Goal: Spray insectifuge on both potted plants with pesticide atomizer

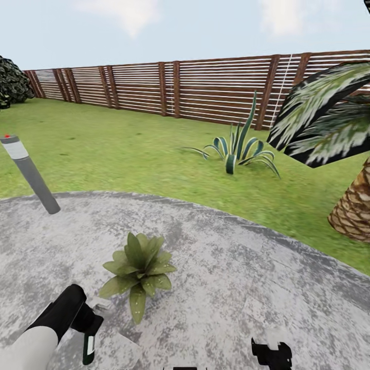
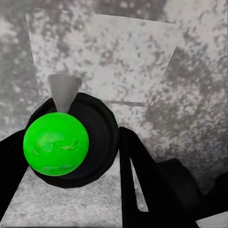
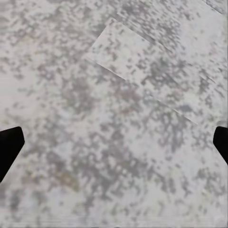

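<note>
Down low, left end effector (image 2: 71, 156) clamps the atomizer (image 2: 57, 142) beside the potted plant (image 1: 137, 270); right end effector (image 3: 114, 147) spread.

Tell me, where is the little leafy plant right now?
In the head view, the potted plant sits on the grey stone paving, just ahead of the left gripper.

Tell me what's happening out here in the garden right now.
A wheeled two-armed robot stands on the grey stone paving, facing one small potted plant. Its left gripper is shut on the pesticide atomizer, a dark bottle with a bright green ball and a grey cone nozzle, held low just left of the plant. The right gripper hangs open over bare paving. No spray is visible. A striped agave and a palm trunk stand on the lawn before the wooden fence.
</note>
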You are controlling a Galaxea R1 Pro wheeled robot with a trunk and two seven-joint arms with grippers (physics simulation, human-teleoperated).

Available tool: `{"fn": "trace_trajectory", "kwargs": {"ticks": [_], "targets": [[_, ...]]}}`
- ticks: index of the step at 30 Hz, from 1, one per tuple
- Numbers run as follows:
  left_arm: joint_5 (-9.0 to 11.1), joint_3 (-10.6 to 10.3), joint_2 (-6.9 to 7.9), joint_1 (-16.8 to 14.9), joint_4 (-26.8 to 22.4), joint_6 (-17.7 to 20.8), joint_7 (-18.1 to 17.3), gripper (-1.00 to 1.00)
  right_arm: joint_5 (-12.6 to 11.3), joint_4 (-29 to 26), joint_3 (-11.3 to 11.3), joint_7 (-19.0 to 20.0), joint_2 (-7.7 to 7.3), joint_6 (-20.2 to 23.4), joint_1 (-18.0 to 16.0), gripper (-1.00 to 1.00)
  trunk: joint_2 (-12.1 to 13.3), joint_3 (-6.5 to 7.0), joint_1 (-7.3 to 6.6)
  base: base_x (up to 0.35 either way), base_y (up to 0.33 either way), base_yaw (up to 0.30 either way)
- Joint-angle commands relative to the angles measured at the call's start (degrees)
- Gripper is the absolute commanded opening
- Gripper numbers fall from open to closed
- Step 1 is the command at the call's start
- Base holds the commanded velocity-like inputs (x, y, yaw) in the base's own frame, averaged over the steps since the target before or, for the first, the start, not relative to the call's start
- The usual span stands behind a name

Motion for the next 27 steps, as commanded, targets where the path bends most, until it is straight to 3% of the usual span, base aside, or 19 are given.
{"fn": "trace_trajectory", "kwargs": {"ticks": [1, 8, 9, 12, 14, 16, 18, 20, 27], "targets": [[-0.58, 0.23, 0.16, 0.02, -0.07, 0.07, -0.58, -1.00, -0.37, 0.01, 0.50, -0.21, 0.00, -0.12, -0.03, 1.00, -0.02, -0.05, -0.03, -0.232, 0.238, -0.124], [-0.59, 0.28, 0.88, -0.72, -0.17, 0.11, -0.65, -1.00, -0.19, 0.13, 0.50, -0.08, -0.06, -0.14, -0.03, 1.00, -0.02, -0.05, -0.03, -0.124, 0.097, -0.020], [-0.58, 0.23, 1.58, -1.32, -1.13, 0.15, -0.72, -1.00, -0.13, 0.17, 0.50, -0.05, -0.08, -0.13, -0.03, 1.00, -0.02, -0.05, -0.03, -0.003, 0.003, 0.000], [-1.42, 0.18, 1.81, -3.38, -2.63, 0.24, -0.91, -1.00, -0.12, 0.18, 0.50, -0.04, -0.13, -0.13, -0.03, 1.00, -0.02, -0.05, -0.03, -0.001, 0.001, 0.000], [-2.69, 0.14, 1.84, -4.63, -2.86, 0.26, -2.20, -1.00, -0.13, 0.15, 0.50, -0.08, -0.16, -0.13, -0.03, 1.00, -0.02, -0.05, -0.03, 0.000, 0.000, 0.000], [-8.03, 0.18, 1.85, -5.65, -3.14, 0.26, -7.69, -1.00, -0.19, 0.10, 0.50, -0.14, -0.11, -0.14, -0.03, 1.00, -0.02, -0.05, -0.03, 0.000, 0.000, 0.000], [-11.70, 0.19, 1.79, -5.80, -3.51, 0.14, -12.19, -1.00, -0.20, 0.10, 0.50, -0.16, -0.10, -0.13, -0.03, 1.00, -0.02, -0.05, -0.03, 0.000, 0.000, -0.076], [-13.87, 0.19, 1.83, -5.76, -4.08, 0.05, -15.11, -1.00, -0.20, 0.10, 0.50, -0.19, -0.09, -0.12, -0.03, 1.00, -0.02, -0.05, -0.03, 0.000, 0.000, -0.198], [-15.01, 0.19, 1.61, -5.01, -8.89, 0.07, -16.66, -1.00, -0.20, 0.09, 0.50, -0.21, -0.09, -0.12, -0.03, 1.00, -0.02, -0.05, -0.03, -0.119, 0.111, -0.259]]}}
